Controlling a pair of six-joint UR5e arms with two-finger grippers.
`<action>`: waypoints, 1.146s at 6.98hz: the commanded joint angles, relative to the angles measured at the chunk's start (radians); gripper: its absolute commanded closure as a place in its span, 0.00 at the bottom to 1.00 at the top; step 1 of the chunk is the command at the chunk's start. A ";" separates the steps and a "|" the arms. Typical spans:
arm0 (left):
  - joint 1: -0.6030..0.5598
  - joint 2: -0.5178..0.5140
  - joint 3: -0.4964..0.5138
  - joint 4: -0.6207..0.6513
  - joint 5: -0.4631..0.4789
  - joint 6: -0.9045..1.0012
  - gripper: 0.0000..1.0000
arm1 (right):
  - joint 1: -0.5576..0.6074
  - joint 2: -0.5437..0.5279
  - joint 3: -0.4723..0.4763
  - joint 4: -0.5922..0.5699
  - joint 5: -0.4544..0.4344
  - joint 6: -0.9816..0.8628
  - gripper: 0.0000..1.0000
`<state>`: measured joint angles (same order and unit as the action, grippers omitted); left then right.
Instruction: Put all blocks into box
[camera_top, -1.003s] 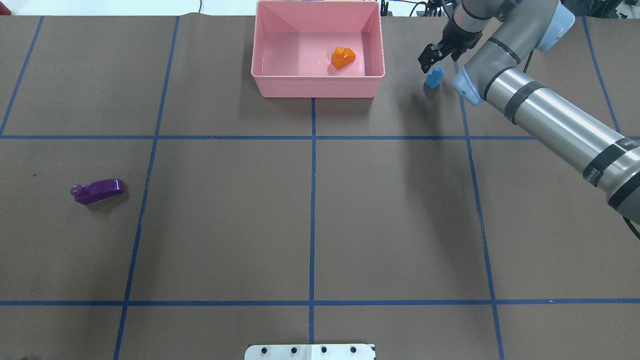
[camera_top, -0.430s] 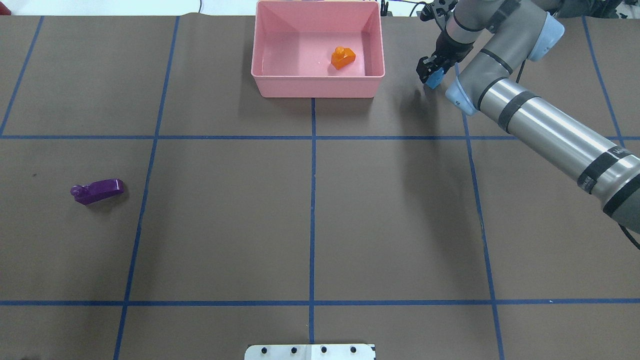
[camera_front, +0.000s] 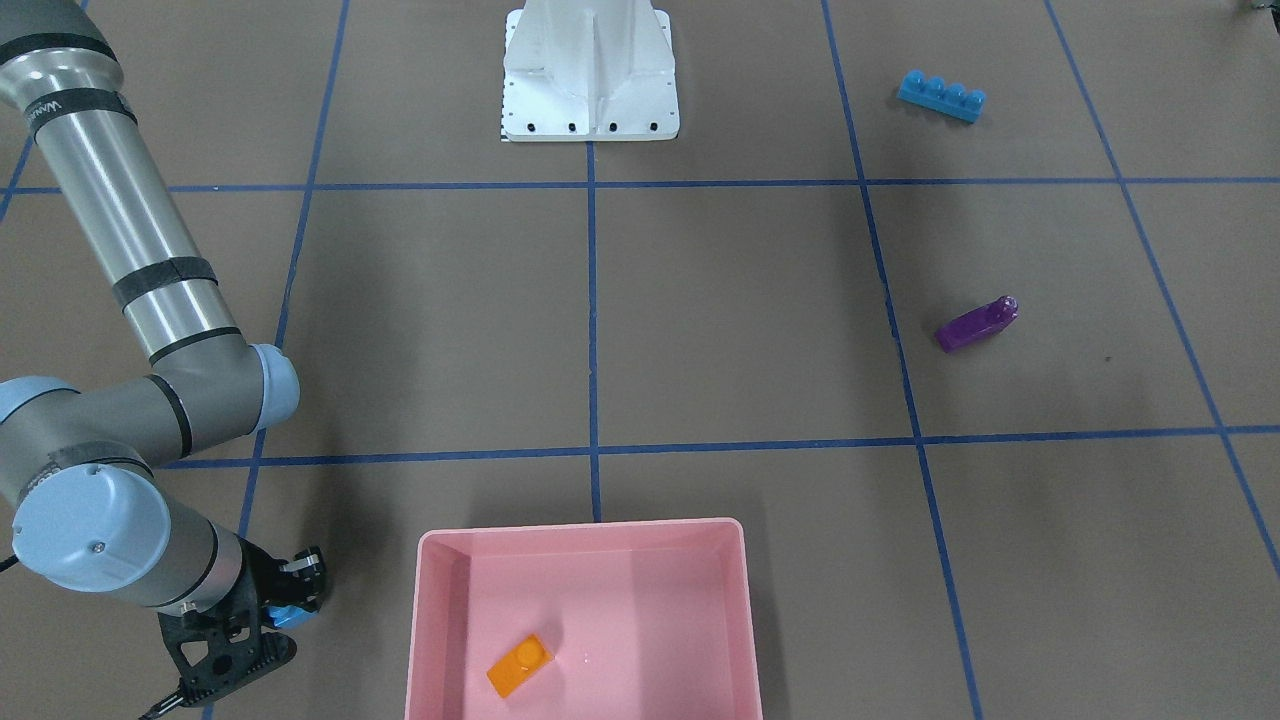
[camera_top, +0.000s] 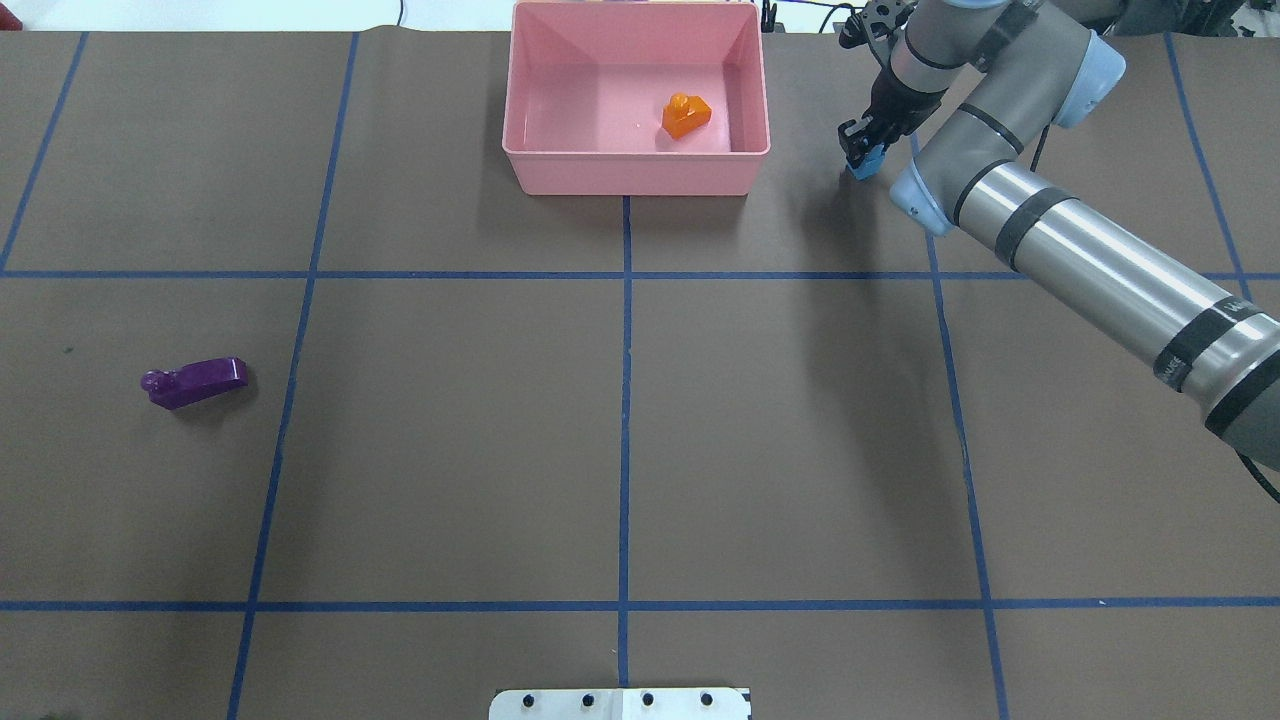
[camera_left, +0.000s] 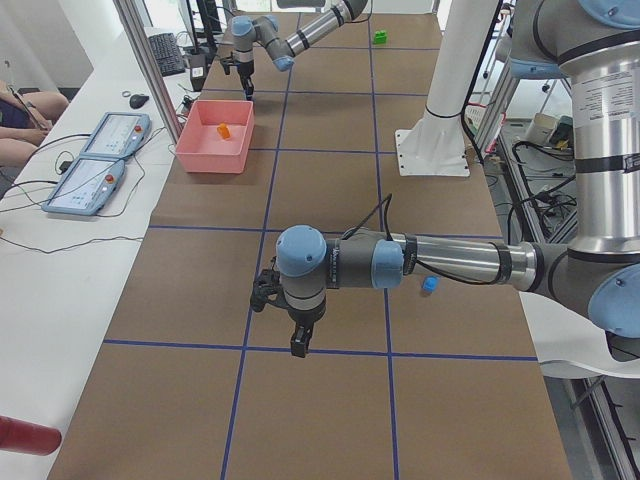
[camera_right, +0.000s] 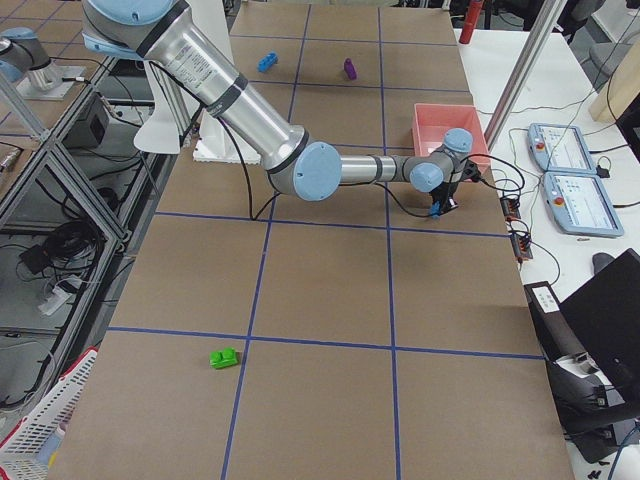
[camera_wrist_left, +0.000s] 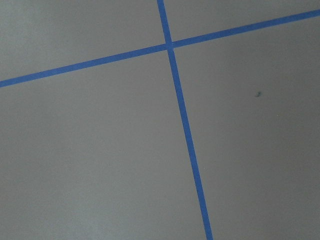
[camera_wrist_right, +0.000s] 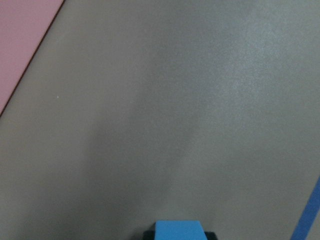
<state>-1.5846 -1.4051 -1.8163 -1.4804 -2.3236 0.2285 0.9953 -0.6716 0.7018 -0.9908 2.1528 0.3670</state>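
Right gripper (camera_top: 863, 148) lower round blue block (camera_front: 289, 616), clearest front-on.

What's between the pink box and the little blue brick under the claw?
Nothing. The overhead view shows only bare brown table between the box and the little blue brick.

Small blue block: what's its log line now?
right hand: shut on small blue block | place: beside pink box | orange block: in box
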 joint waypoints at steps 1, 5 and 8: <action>0.000 0.000 0.000 0.000 0.000 -0.001 0.00 | 0.032 0.039 0.028 -0.005 0.010 0.141 1.00; 0.000 0.000 -0.003 -0.001 0.000 -0.002 0.00 | 0.029 0.210 0.025 -0.011 0.010 0.684 1.00; 0.001 0.000 -0.003 -0.001 0.000 0.000 0.00 | -0.009 0.230 0.024 -0.020 -0.033 0.738 0.71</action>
<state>-1.5842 -1.4051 -1.8192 -1.4818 -2.3240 0.2284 0.9987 -0.4470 0.7265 -1.0079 2.1365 1.0984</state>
